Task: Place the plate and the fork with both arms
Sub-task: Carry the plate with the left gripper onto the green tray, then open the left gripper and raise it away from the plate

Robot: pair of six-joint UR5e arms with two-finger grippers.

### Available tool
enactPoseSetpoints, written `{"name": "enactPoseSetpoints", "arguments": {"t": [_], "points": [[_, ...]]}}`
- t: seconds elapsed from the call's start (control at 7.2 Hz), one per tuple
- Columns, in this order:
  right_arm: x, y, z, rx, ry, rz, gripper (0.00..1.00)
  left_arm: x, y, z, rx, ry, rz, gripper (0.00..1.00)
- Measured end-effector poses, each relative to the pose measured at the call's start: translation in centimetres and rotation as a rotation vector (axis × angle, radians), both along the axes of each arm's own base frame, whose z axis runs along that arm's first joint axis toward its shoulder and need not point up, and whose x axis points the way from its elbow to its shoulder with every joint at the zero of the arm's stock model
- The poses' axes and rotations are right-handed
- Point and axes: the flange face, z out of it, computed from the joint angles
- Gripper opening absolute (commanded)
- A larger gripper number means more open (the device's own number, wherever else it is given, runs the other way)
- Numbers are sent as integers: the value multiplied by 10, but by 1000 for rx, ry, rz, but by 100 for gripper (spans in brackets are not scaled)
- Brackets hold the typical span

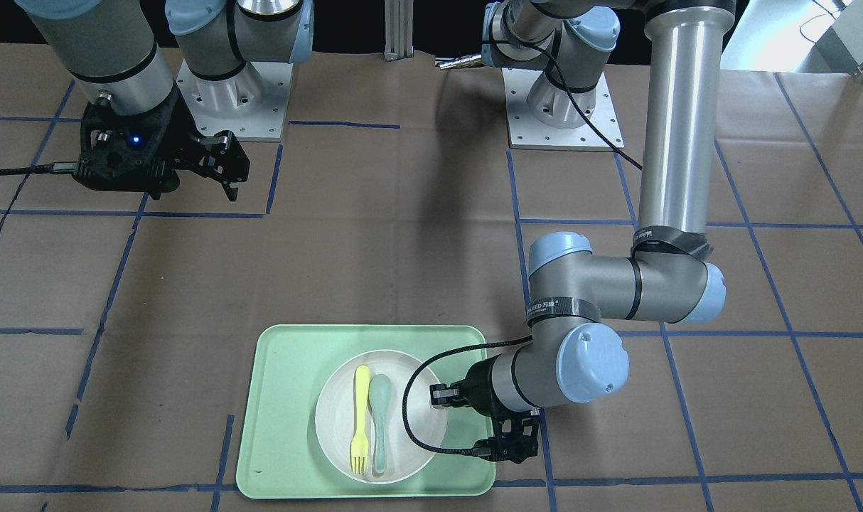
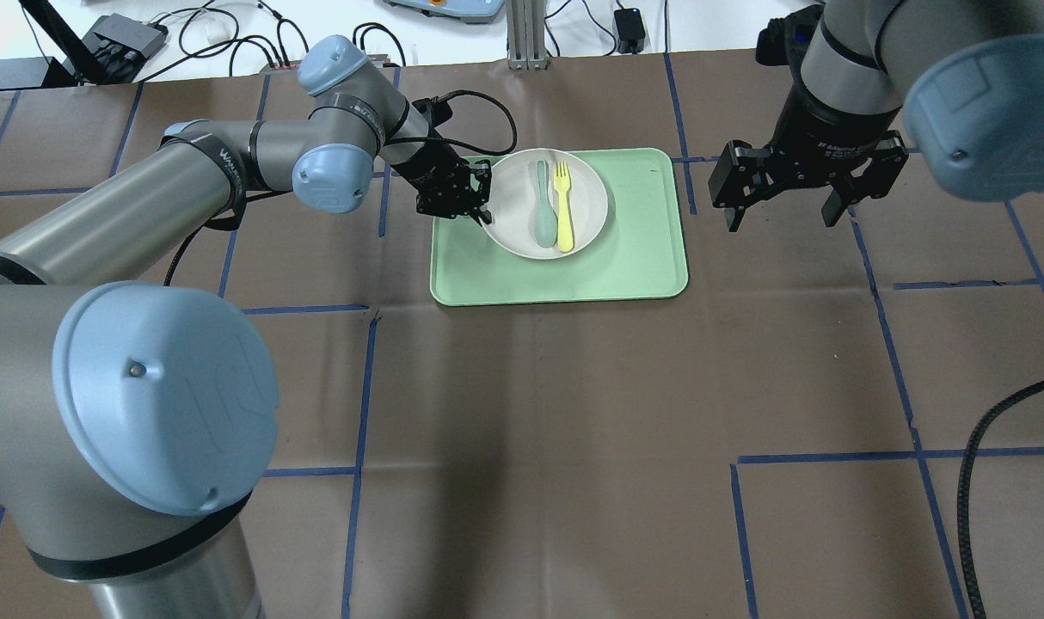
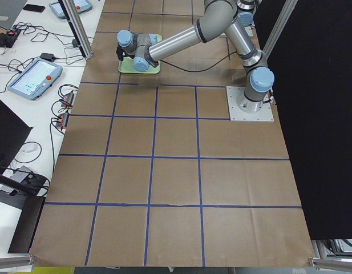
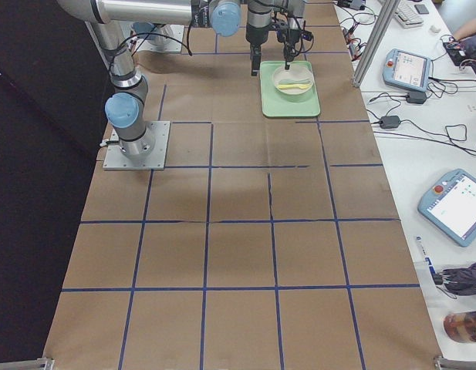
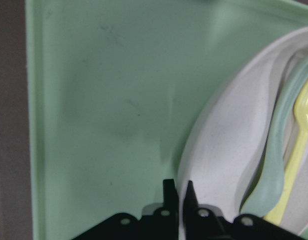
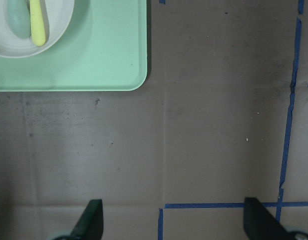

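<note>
The off-white plate (image 2: pixel 511 199) lies on the mint-green tray (image 2: pixel 574 275), with the pale-yellow fork (image 2: pixel 563 206) and a grey-green spoon (image 2: pixel 543 206) side by side in it. My left gripper (image 2: pixel 483 215) is at the plate's left rim. In the left wrist view, my left gripper (image 5: pixel 178 189) has its fingers nearly together, pinching the rim of the plate (image 5: pixel 218 135). My right gripper (image 2: pixel 782 222) is open and empty above bare table to the right of the tray. In the right wrist view, my right gripper (image 6: pixel 173 220) has the tray's corner (image 6: pixel 119 60) at upper left.
The table is covered with brown paper marked by a blue tape grid (image 2: pixel 883 344). The two arm bases (image 1: pixel 563 107) stand at the robot's side. Cables and control tablets (image 4: pixel 410 69) lie beyond the table's far edge.
</note>
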Motion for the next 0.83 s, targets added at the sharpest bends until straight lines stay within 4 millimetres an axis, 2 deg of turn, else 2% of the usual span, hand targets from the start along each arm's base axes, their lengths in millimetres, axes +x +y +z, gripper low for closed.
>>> {"name": "enactPoseSetpoints", "arguments": {"t": [0.28, 0.42, 0.56, 0.69, 0.83], "points": [[0, 1, -1, 0, 0, 0, 100, 2, -1, -5, 7, -1, 3, 6], [0, 1, -1, 0, 0, 1, 100, 2, -1, -5, 8, -2, 4, 12], [0, 1, -1, -1, 0, 1, 100, 2, -1, -6, 9, -2, 4, 13], [0, 1, -1, 0, 0, 1, 100, 2, 1, -7, 14, -2, 4, 51], [0, 1, -2, 0, 0, 1, 100, 3, 5, -9, 22, -3, 4, 98]]}}
